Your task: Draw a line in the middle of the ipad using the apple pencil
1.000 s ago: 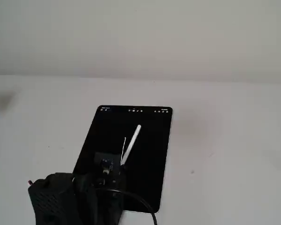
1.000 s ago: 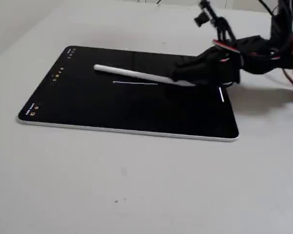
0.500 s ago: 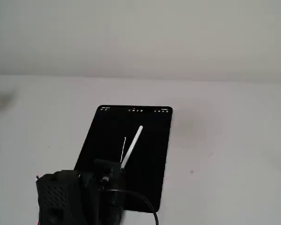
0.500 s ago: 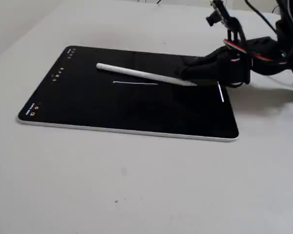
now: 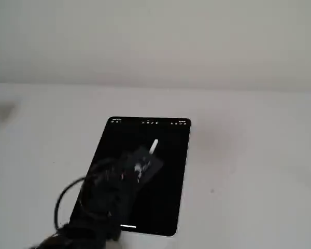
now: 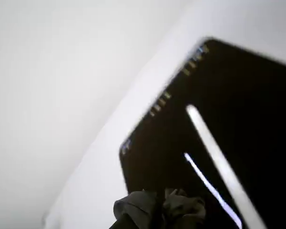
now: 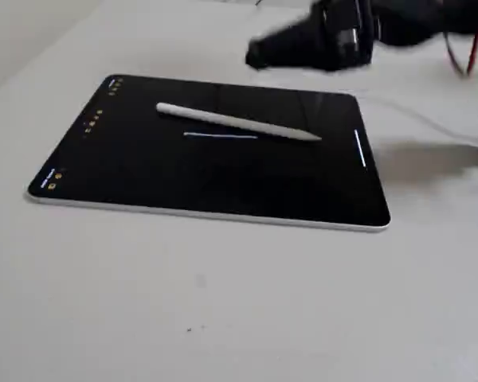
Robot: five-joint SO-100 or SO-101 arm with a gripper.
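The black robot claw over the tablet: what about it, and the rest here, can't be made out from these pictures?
- Black two-finger gripper: motion-blurred in both fixed views, so open or shut is unclear.
- Slim white stylus: in a fixed view the blurred arm covers all but one end.
- Thin white drawn line: hidden by the arm there too.
- Toolbar icons on the flat black-screened tablet: too small to read.

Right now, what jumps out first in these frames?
The black ipad lying flat on the pale table, mid-frame in both fixed views. On its screen the white apple pencil lies loose, with the thin white line just beside it. The dark, motion-blurred tool hangs above the tablet's middle, clear of the pencil.
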